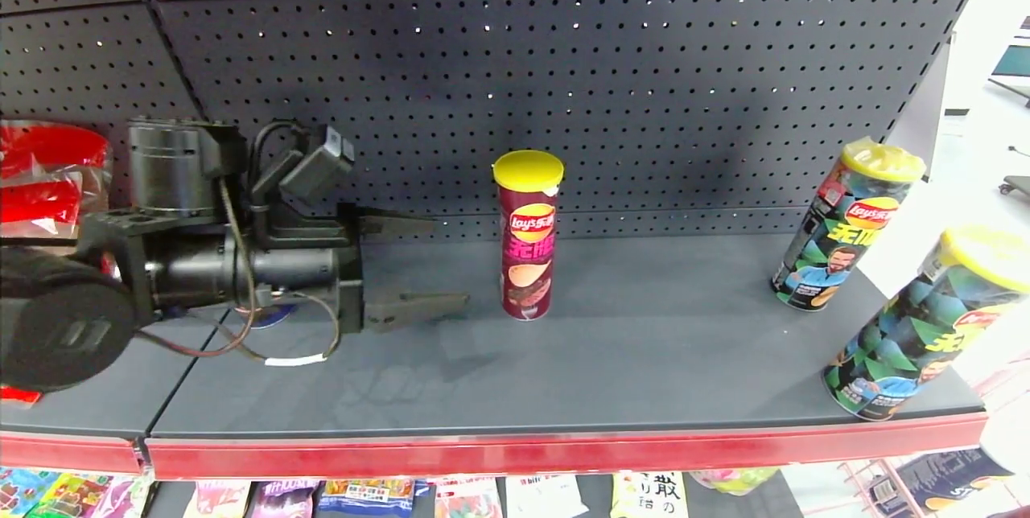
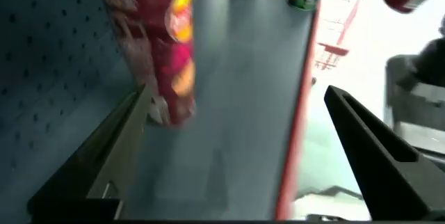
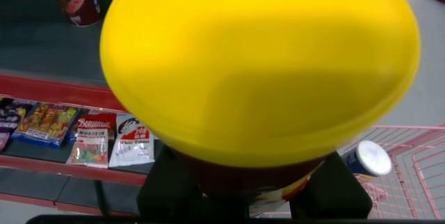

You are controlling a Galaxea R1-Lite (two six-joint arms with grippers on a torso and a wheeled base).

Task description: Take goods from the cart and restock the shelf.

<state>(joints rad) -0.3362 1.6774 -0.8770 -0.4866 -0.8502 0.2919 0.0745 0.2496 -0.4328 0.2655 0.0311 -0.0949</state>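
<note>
Maroon can is stood upright at frame centre on the shelf, so it counts as stocked. A green can and a second green can are stood at the right, the second at the lower-right front corner. The left gripper is held just left of the maroon can, jaws apart, nothing gripped. A yellow-lidded can is clamped in the right gripper, not yet shelved. A can is seen lying in the pink cart. Much of the shelf is bare, so restocking is judged partway.
</note>
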